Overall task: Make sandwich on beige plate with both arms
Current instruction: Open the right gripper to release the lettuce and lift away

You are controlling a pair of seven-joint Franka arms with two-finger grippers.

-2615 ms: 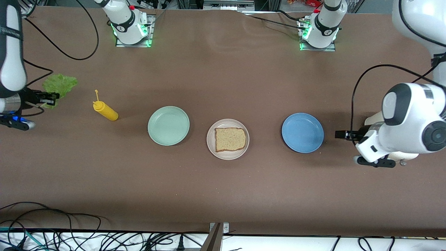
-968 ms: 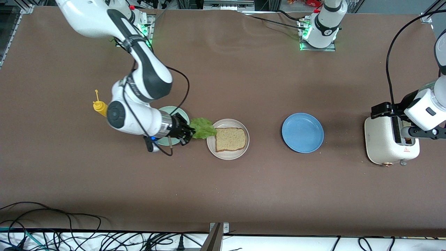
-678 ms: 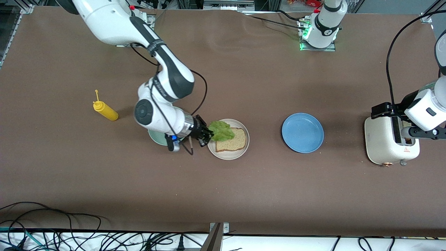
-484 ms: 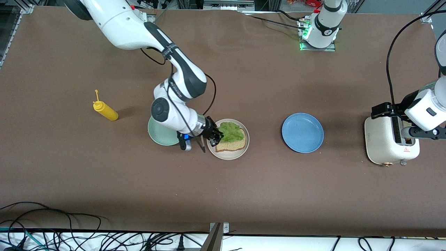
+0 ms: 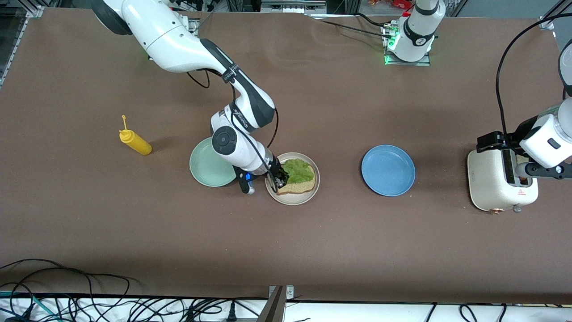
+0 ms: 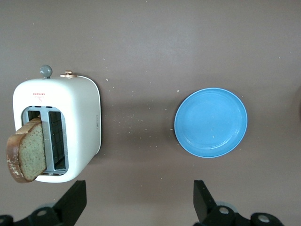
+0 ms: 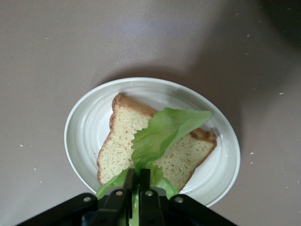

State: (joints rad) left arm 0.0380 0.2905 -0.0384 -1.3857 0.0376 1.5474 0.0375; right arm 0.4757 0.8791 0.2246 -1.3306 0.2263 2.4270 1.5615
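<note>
The right gripper (image 5: 282, 180) is pinching the ruffled green lettuce leaf (image 7: 162, 136) over the tan bread slice (image 7: 123, 141) on the round beige plate (image 7: 82, 136). The left gripper (image 6: 136, 205) is hanging wide open above the white toaster (image 6: 82, 117).

A robotics lab, not a kitchen: two white robot arms (image 5: 187, 40) are bolted by metal base plates (image 5: 406, 58) to a brown-covered bench (image 5: 313, 250), loose black cables (image 5: 111, 299) tangle along its near edge, and the toaster (image 5: 496, 185) and plates look like staged props.
</note>
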